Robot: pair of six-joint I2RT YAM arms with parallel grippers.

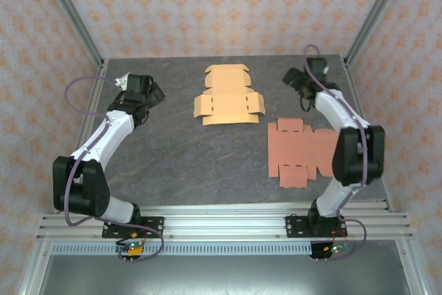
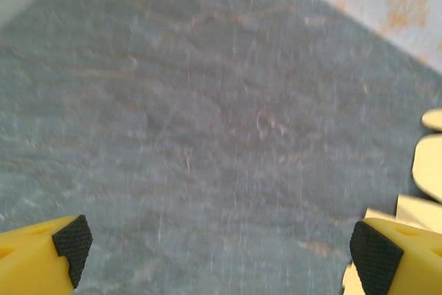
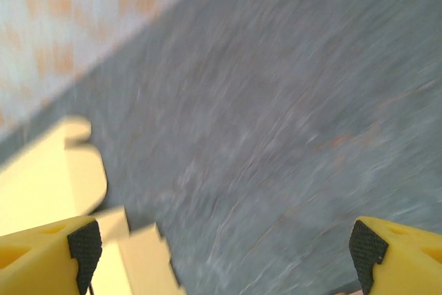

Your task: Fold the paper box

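Arm bases (image 1: 135,224) line the near edge — left gripper (image 1: 153,92) and right gripper (image 1: 295,77) gape wide, empty, flanking the yellow blank (image 1: 228,96); open table (image 1: 193,160) spreads left of the pink blank (image 1: 302,151).

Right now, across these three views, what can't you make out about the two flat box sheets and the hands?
Pink box sheet: top view, right side hidden behind the right arm.
Tan box sheet: left wrist view, cut off by the right edge; right wrist view, motion-blurred, creases unreadable.
Left hand and right hand: top view, too small and dark to judge finger spacing.
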